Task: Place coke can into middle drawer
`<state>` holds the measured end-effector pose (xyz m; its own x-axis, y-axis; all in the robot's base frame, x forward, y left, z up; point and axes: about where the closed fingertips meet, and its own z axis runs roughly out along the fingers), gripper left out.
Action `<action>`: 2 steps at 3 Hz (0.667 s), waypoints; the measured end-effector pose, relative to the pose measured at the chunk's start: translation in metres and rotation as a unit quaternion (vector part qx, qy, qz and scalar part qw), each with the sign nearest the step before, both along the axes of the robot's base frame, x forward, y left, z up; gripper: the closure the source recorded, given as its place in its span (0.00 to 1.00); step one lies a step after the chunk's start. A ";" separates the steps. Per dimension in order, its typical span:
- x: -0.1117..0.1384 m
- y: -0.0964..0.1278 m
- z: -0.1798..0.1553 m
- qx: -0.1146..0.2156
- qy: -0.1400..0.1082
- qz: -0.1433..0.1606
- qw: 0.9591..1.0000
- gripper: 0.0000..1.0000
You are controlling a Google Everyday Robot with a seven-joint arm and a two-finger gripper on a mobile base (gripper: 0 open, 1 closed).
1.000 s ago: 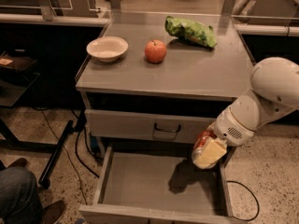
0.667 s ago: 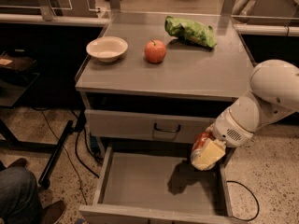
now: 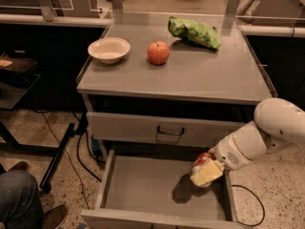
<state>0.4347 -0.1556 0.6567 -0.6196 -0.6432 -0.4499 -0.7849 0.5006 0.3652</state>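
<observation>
Camera view: your gripper (image 3: 208, 173), clamping the coke can (image 3: 204, 157), has dropped lower into the middle drawer (image 3: 143, 186); release looks close

Arm (image 3: 244, 146) slants down-left; hand (image 3: 206, 174) low, gripping coke can (image 3: 204, 158).

The grey cabinet top (image 3: 190, 75) carries three things, all set apart from one another: a cream bowl (image 3: 109, 49) towards its left edge, a red apple (image 3: 158, 52) near the middle, and a crumpled green bag (image 3: 194, 31) farther back on the right. Below the top's front edge, the gripper (image 3: 206, 172) hangs over the right side of the open middle drawer (image 3: 143, 185), clasping the coke can (image 3: 204, 158) above the drawer floor.
</observation>
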 end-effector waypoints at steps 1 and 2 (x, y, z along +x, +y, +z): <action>0.001 0.002 -0.026 0.020 0.015 -0.015 1.000 1.00; 0.001 0.002 -0.028 0.021 0.016 -0.015 1.000 1.00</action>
<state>0.4354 -0.1531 0.6287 -0.6531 -0.6052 -0.4552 -0.7571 0.5076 0.4112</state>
